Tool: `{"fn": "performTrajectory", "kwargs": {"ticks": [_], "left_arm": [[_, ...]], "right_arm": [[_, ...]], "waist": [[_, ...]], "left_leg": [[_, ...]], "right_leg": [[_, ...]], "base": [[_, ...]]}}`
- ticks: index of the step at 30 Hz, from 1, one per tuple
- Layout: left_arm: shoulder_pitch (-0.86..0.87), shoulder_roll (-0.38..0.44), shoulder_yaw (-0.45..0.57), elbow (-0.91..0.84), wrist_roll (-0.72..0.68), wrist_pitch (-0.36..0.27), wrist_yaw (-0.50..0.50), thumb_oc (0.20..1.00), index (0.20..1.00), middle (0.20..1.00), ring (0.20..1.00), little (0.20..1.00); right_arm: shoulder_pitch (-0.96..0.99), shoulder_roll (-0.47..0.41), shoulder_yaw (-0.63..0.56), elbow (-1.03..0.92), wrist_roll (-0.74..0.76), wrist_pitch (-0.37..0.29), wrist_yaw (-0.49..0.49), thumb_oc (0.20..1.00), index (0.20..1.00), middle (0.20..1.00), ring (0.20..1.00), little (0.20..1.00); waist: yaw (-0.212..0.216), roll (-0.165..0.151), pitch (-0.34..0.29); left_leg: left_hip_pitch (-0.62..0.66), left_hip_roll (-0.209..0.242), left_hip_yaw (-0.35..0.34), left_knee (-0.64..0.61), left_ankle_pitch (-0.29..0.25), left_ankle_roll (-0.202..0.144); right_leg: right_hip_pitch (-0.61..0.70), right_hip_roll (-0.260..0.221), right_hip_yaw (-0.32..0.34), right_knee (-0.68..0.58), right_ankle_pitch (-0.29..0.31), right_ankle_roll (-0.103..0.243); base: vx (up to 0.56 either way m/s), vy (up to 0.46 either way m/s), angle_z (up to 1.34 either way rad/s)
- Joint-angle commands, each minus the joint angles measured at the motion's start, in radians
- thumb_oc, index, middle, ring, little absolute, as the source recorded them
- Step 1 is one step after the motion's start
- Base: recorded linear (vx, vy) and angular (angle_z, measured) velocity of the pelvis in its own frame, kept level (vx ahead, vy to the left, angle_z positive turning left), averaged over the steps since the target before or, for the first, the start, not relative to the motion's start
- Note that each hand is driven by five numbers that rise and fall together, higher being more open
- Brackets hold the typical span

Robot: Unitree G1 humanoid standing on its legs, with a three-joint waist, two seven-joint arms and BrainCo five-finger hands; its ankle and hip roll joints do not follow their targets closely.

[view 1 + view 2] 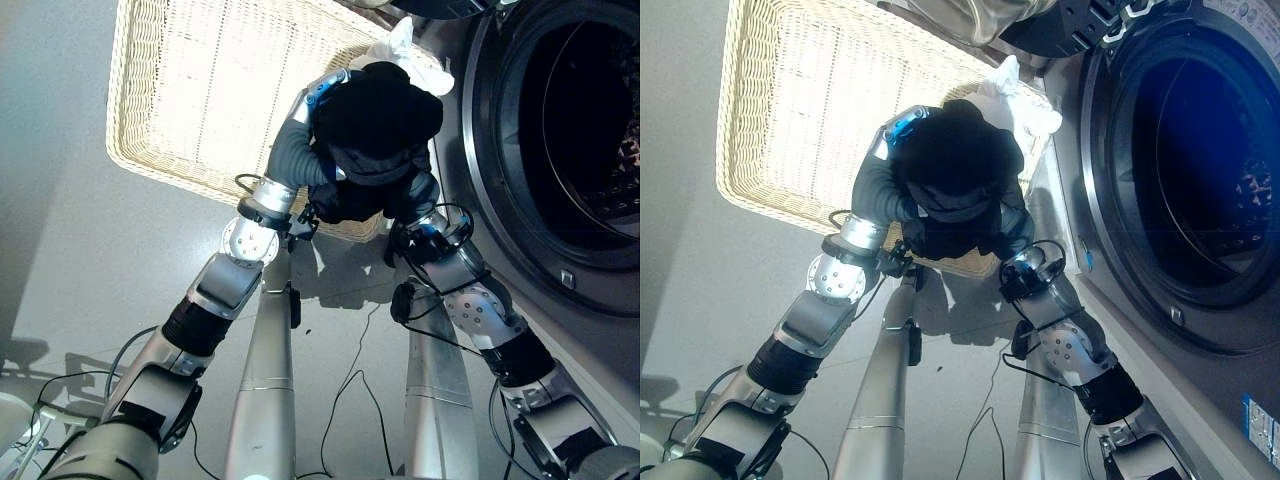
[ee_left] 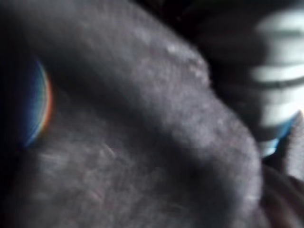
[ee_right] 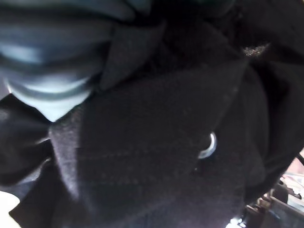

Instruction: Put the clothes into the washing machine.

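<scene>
Over at nine o'clock sits the wicker basket [image 1: 180, 90], pale and woven, flat on the grey floor [image 1: 60, 250]; the stretch of its base in view is bare weave. At its far right corner, around one o'clock from centre, a white cloth [image 1: 405, 50] pokes up over the rim.

Moving to the middle: both arms meet under a bundle of black clothes [image 1: 375, 125], lifted above the basket's right edge. The left hand [image 1: 325, 88] comes up along the bundle's left side, a silver-and-blue finger plainly visible outside the fabric, the other fingers hidden, so I cannot tell how they are set. Its wrist view looks onto dark grey fabric pressed up close.

The right hand [image 1: 428, 222] is beneath the bundle at about five o'clock from it, fingers hidden in the cloth, grip impossible to tell. The right wrist view shows black pinstriped cloth with a small metal ring [image 3: 208, 145].

At three o'clock, the washing machine [image 1: 480, 150] stands just beside the bundle, its round drum opening [image 1: 580, 130] dark and deep.
</scene>
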Motion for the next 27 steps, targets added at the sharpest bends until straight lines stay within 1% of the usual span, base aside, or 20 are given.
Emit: {"fn": "performTrajectory", "kwargs": {"ticks": [1, 4, 5, 6, 7, 8, 9, 10, 11, 13, 16, 18, 19, 20, 21, 22, 23, 24, 26, 27], "left_arm": [[0.013, 0.039, -0.022, -0.041, 0.11, 0.04, -0.076, 1.0, 1.0, 1.0, 1.0, 1.0], [0.017, 0.045, -0.023, -0.037, 0.113, 0.044, -0.078, 1.0, 1.0, 1.0, 1.0, 1.0], [0.007, 0.062, -0.023, -0.033, 0.124, 0.057, -0.083, 1.0, 1.0, 1.0, 1.0, 1.0], [0.01, 0.093, -0.017, -0.025, 0.152, 0.071, -0.06, 1.0, 1.0, 1.0, 1.0, 1.0], [0.008, 0.114, -0.012, -0.021, 0.184, 0.087, -0.041, 1.0, 1.0, 1.0, 1.0, 1.0], [0.0, 0.127, -0.003, -0.02, 0.213, 0.095, -0.024, 1.0, 1.0, 1.0, 1.0, 1.0], [0.01, 0.126, -0.006, -0.018, 0.215, 0.097, -0.024, 1.0, 1.0, 1.0, 1.0, 1.0], [-0.001, 0.134, 0.001, -0.019, 0.223, 0.105, -0.022, 1.0, 1.0, 1.0, 1.0, 1.0], [0.016, 0.147, 0.009, -0.014, 0.262, 0.125, -0.006, 1.0, 1.0, 1.0, 1.0, 1.0], [0.024, 0.164, 0.011, -0.009, 0.304, 0.146, 0.014, 1.0, 1.0, 1.0, 1.0, 1.0], [0.025, 0.193, 0.019, 0.002, 0.356, 0.176, 0.039, 1.0, 1.0, 1.0, 1.0, 1.0], [0.032, 0.202, 0.019, 0.007, 0.368, 0.191, 0.048, 1.0, 1.0, 1.0, 1.0, 1.0], [0.03, 0.214, 0.025, 0.012, 0.405, 0.222, 0.063, 1.0, 1.0, 1.0, 1.0, 1.0], [0.034, 0.218, 0.022, 0.015, 0.413, 0.231, 0.069, 1.0, 1.0, 1.0, 1.0, 1.0], [0.03, 0.222, 0.023, 0.016, 0.417, 0.236, 0.073, 1.0, 1.0, 1.0, 1.0, 1.0], [0.033, 0.223, 0.025, 0.018, 0.439, 0.245, 0.087, 1.0, 1.0, 1.0, 1.0, 1.0], [0.031, 0.236, 0.025, 0.026, 0.477, 0.269, 0.128, 1.0, 1.0, 1.0, 1.0, 1.0], [0.035, 0.237, 0.025, 0.031, 0.482, 0.27, 0.134, 1.0, 1.0, 1.0, 1.0, 1.0], [0.03, 0.247, 0.034, 0.036, 0.509, 0.284, 0.164, 1.0, 1.0, 1.0, 1.0, 1.0], [0.028, 0.251, 0.034, 0.042, 0.532, 0.301, 0.187, 1.0, 1.0, 1.0, 1.0, 1.0]], "right_arm": [[-0.032, 0.009, -0.043, -0.172, 0.1, -0.124, 0.064, 0.2, 0.2, 0.2, 0.2, 0.2], [-0.027, 0.006, -0.047, -0.169, 0.109, -0.133, 0.067, 0.2, 0.2, 0.2, 0.2, 0.2], [-0.034, -0.003, -0.06, -0.172, 0.121, -0.148, 0.068, 0.2, 0.2, 0.2, 0.2, 0.2], [-0.028, -0.016, -0.081, -0.172, 0.132, -0.176, 0.073, 0.2, 0.2, 0.2, 0.2, 0.2], [-0.026, -0.023, -0.095, -0.175, 0.128, -0.189, 0.075, 0.2, 0.2, 0.2, 0.2, 0.2], [-0.033, -0.031, -0.107, -0.182, 0.127, -0.192, 0.075, 0.2, 0.2, 0.2, 0.2, 0.2], [-0.023, -0.03, -0.105, -0.179, 0.126, -0.193, 0.075, 0.2, 0.2, 0.2, 0.2, 0.2], [-0.031, -0.034, -0.112, -0.183, 0.124, -0.197, 0.076, 0.2, 0.2, 0.2, 0.2, 0.2], [-0.014, -0.042, -0.123, -0.188, 0.125, -0.204, 0.076, 0.2, 0.2, 0.2, 0.2, 0.2], [-0.003, -0.046, -0.132, -0.19, 0.127, -0.209, 0.079, 0.2, 0.2, 0.2, 0.2, 0.2], [0.002, -0.058, -0.147, -0.196, 0.136, -0.218, 0.083, 0.2, 0.2, 0.2, 0.2, 0.2], [0.01, -0.061, -0.151, -0.196, 0.142, -0.216, 0.085, 0.2, 0.2, 0.2, 0.2, 0.2], [0.009, -0.067, -0.158, -0.2, 0.145, -0.214, 0.081, 0.2, 0.2, 0.2, 0.2, 0.2], [0.014, -0.068, -0.158, -0.201, 0.146, -0.212, 0.079, 0.2, 0.2, 0.2, 0.2, 0.2], [0.009, -0.069, -0.16, -0.202, 0.144, -0.211, 0.077, 0.2, 0.2, 0.2, 0.2, 0.2], [0.01, -0.071, -0.16, -0.205, 0.142, -0.213, 0.073, 0.2, 0.2, 0.2, 0.2, 0.2], [0.01, -0.07, -0.16, -0.205, 0.141, -0.211, 0.072, 0.2, 0.2, 0.2, 0.2, 0.2], [0.014, -0.069, -0.16, -0.205, 0.14, -0.21, 0.07, 0.2, 0.2, 0.2, 0.2, 0.2], [0.009, -0.075, -0.163, -0.208, 0.146, -0.21, 0.068, 0.2, 0.2, 0.2, 0.2, 0.2], [0.01, -0.073, -0.162, -0.206, 0.143, -0.211, 0.071, 0.2, 0.2, 0.2, 0.2, 0.2]], "waist": [[-0.039, 0.058, -0.013], [-0.038, 0.059, -0.013], [-0.04, 0.059, -0.013], [-0.04, 0.063, -0.013], [-0.041, 0.063, -0.013], [-0.042, 0.063, -0.013], [-0.041, 0.064, -0.013], [-0.042, 0.064, -0.013], [-0.04, 0.065, -0.013], [-0.039, 0.066, -0.013], [-0.038, 0.066, -0.013], [-0.038, 0.066, -0.013], [-0.038, 0.067, -0.013], [-0.037, 0.068, -0.013], [-0.038, 0.068, -0.013], [-0.036, 0.067, -0.013], [-0.036, 0.069, -0.013], [-0.034, 0.069, -0.013], [-0.033, 0.068, -0.013], [-0.032, 0.069, -0.013]], "left_leg": [[-0.006, -0.068, 0.001, 0.065, -0.041, 0.077], [0.004, -0.067, 0.002, 0.067, -0.049, 0.076], [-0.005, -0.066, 0.002, 0.064, -0.041, 0.077], [0.01, -0.064, 0.003, 0.061, -0.048, 0.076], [0.008, -0.062, 0.003, 0.058, -0.045, 0.075], [-0.018, -0.063, 0.007, 0.053, -0.021, 0.077], [0.008, -0.062, 0.003, 0.058, -0.044, 0.075], [-0.02, -0.063, 0.007, 0.055, -0.021, 0.077], [0.002, -0.061, 0.002, 0.057, -0.039, 0.075], [0.012, -0.059, 0.002, 0.057, -0.047, 0.075], [0.002, -0.057, 0.002, 0.058, -0.039, 0.076], [0.012, -0.056, 0.002, 0.06, -0.048, 0.075], [0.005, -0.055, 0.003, 0.057, -0.039, 0.075], [0.014, -0.053, 0.003, 0.059, -0.047, 0.075], [0.005, -0.053, 0.003, 0.057, -0.039, 0.075], [0.005, -0.053, 0.003, 0.056, -0.038, 0.075], [0.006, -0.051, 0.004, 0.054, -0.037, 0.075], [0.015, -0.05, 0.003, 0.056, -0.046, 0.074], [0.005, -0.049, 0.003, 0.054, -0.036, 0.074], [0.006, -0.05, 0.004, 0.052, -0.036, 0.074]], "right_leg": [[0.069, 0.045, -0.06, -0.157, 0.149, 0.085], [0.078, 0.045, -0.06, -0.155, 0.141, 0.088], [0.07, 0.044, -0.06, -0.16, 0.15, 0.086], [0.083, 0.045, -0.058, -0.161, 0.143, 0.089], [0.08, 0.044, -0.058, -0.163, 0.146, 0.088], [0.057, 0.041, -0.064, -0.172, 0.168, 0.081], [0.08, 0.044, -0.058, -0.162, 0.146, 0.089], [0.056, 0.041, -0.064, -0.171, 0.169, 0.081], [0.076, 0.042, -0.059, -0.164, 0.15, 0.087], [0.087, 0.041, -0.059, -0.162, 0.141, 0.089], [0.079, 0.038, -0.061, -0.162, 0.147, 0.087], [0.088, 0.038, -0.061, -0.159, 0.139, 0.089], [0.081, 0.036, -0.063, -0.16, 0.147, 0.088], [0.089, 0.035, -0.062, -0.157, 0.14, 0.09], [0.081, 0.034, -0.064, -0.16, 0.148, 0.088], [0.081, 0.033, -0.064, -0.16, 0.147, 0.088], [0.082, 0.033, -0.066, -0.16, 0.146, 0.089], [0.091, 0.032, -0.065, -0.156, 0.138, 0.091], [0.083, 0.03, -0.067, -0.161, 0.146, 0.088], [0.084, 0.03, -0.069, -0.161, 0.146, 0.089]], "base": [[0.0, 0.0, 0.0], [0.0, 0.0, 0.0], [0.0, 0.028, -0.04], [-0.01, 0.039, -0.05], [-0.03, 0.035, -0.04], [0.0, 0.0, 0.0], [-0.03, 0.008, -0.02], [0.0, 0.0, 0.0], [0.0, 0.0, 0.0], [0.02, -0.003, -0.02], [0.0, 0.0, 0.0], [0.0, 0.0, 0.0], [0.0, 0.0, 0.0], [0.0, 0.0, 0.0], [0.0, 0.0, 0.0], [0.0, 0.0, 0.0], [0.0, 0.0, 0.0], [0.0, 0.0, 0.0], [0.0, 0.0, 0.0], [0.0, 0.0, 0.0]]}}
